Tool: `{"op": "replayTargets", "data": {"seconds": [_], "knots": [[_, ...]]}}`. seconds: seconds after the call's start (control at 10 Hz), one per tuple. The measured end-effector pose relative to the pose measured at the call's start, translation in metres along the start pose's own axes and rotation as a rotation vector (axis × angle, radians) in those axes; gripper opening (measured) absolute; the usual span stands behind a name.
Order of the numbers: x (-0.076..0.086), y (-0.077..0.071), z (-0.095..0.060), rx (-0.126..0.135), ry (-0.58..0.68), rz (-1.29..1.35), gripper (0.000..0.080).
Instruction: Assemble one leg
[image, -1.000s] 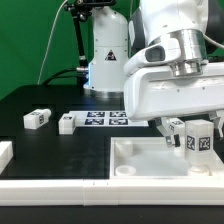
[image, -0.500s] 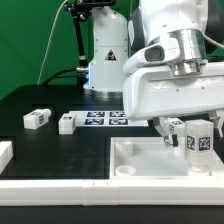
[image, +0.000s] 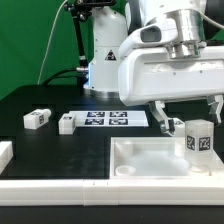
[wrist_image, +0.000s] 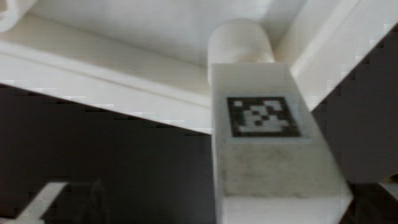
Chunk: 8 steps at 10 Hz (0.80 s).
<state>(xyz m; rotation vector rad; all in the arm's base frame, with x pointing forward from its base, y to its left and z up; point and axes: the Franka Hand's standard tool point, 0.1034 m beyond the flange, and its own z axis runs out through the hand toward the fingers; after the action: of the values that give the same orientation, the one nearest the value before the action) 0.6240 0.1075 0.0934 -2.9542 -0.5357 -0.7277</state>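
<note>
1. Leg (image: 199, 138): small white block with a black-and-white tag on its face. It stands upright at the lower right of the exterior view, inside the white panel (image: 140, 165) near its front rim. The wrist view looks down its length (wrist_image: 263, 130).
2. Fingers (image: 158, 110): spread wide and holding nothing. They hang above the leg, one to each side, and touch neither face.
3. Handling, as a judgement: light, rigid moulded plastic, not fragile. The faces are smooth and likely slippery, and a piece this tall and narrow would tip at a sideways nudge.
4. Grip, as a judgement: pinch two opposite flat sides at mid-height or above, squarely, so the leg stays vertical.
5. Other items: two like legs lie on the black desk (image: 40, 95) at centre left (image: 36, 118) (image: 66, 123), beside the marker board (image: 105, 118). A tagged piece (image: 170, 126) just left of the upright leg is partly hidden, so its kind is uncertain.
</note>
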Motion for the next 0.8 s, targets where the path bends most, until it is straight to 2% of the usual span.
{"op": "replayTargets", "data": {"seconds": [0.2, 0.3, 0.5, 0.8], "knots": [[-0.001, -0.001, 0.001, 0.003, -0.009, 0.001, 0.0649], [-0.006, -0.009, 0.002, 0.037, -0.120, 0.010, 0.0649], [-0.005, -0.019, 0.000, 0.082, -0.279, 0.018, 0.0649], [-0.003, -0.019, 0.000, 0.088, -0.296, 0.016, 0.0649]]}}
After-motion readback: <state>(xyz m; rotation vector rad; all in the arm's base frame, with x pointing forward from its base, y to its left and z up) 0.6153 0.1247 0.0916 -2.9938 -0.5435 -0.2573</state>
